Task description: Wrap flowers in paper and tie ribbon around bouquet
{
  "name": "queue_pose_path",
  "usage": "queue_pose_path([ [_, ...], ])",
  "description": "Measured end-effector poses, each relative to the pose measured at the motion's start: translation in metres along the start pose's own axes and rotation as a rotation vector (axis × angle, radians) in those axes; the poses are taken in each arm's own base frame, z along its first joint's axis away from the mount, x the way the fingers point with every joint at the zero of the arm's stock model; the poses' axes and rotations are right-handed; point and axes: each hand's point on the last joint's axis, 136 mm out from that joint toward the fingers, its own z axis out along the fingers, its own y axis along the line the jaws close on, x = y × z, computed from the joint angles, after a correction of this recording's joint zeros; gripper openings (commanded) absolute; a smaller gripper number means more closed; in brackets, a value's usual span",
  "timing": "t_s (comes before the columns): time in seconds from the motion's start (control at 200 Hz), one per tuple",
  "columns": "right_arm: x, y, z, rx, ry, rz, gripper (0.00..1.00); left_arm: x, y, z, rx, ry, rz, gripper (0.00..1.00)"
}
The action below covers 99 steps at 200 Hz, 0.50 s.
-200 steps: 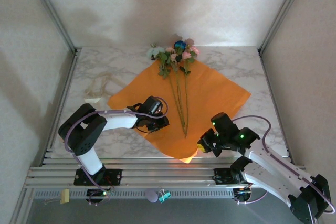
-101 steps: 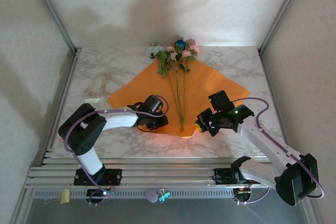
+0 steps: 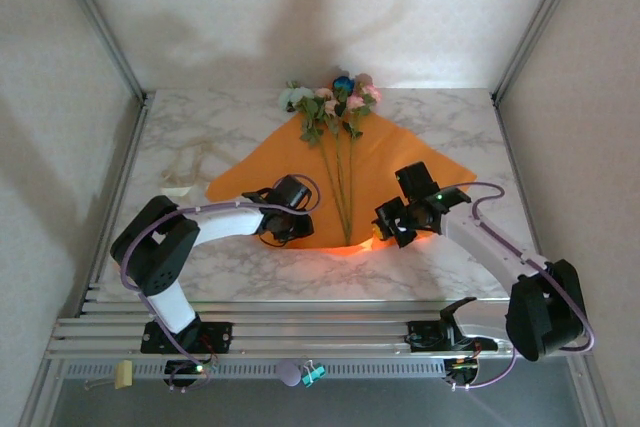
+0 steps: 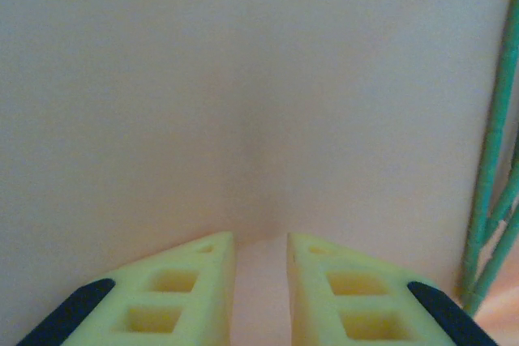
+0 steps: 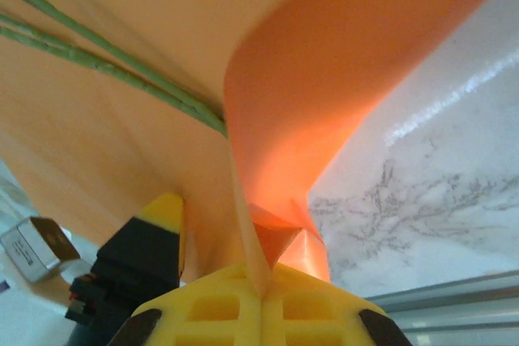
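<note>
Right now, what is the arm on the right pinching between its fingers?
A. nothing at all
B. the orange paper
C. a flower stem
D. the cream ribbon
B: in the right wrist view a lifted fold of the orange paper runs straight down into the shut right gripper, while the ribbon lies on the table far over on the left.

Right gripper [image 3: 388, 229] has travelled toward 11 o'clock, jaws clamped on the paper [image 3: 400, 162]; its near corner is now folded up beside the flowers [image 3: 335, 102].
</note>
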Motion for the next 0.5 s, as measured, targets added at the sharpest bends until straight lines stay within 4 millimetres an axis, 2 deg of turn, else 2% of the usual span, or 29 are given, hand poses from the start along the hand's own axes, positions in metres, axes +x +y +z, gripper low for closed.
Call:
queue_pose_path([
  [0.14,-0.014,0.013,0.003,0.000,-0.026,0.004,0.00,-0.008,0.009,-0.004,-0.046,-0.020,0.003,0.23],
  [0.345,-0.024,0.026,0.016,0.034,-0.028,-0.002,0.00,-0.009,0.030,-0.003,-0.076,-0.018,-0.033,0.22],
  [0.496,-0.028,0.026,0.015,0.047,-0.052,0.002,0.00,-0.012,0.035,-0.004,-0.075,-0.027,-0.033,0.21],
])
